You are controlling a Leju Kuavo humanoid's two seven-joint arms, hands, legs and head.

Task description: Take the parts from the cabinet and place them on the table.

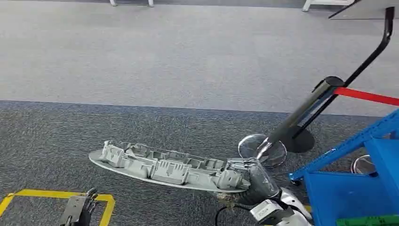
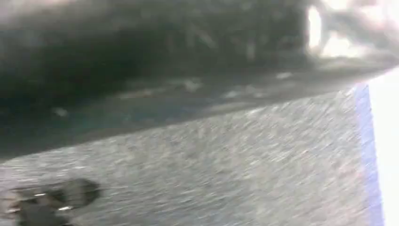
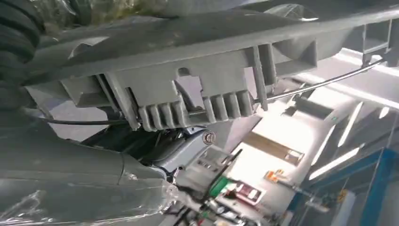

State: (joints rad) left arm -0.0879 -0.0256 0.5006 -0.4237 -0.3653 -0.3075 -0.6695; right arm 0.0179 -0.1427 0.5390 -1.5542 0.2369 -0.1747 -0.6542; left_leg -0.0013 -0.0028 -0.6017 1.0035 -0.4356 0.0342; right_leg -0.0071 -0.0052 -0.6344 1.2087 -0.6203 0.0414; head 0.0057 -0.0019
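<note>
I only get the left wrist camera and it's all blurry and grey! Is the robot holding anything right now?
Observer: Yes. In the head view, the right hand holds a long grey part by one end.
Operator: Wow! Is it on the table?
Observer: No. The part sticks out sideways above dark carpet, not set down on anything.
Operator: Where's the cabinet it came from?
Observer: A blue cabinet stands on the robot's right, close beside that hand.
</note>
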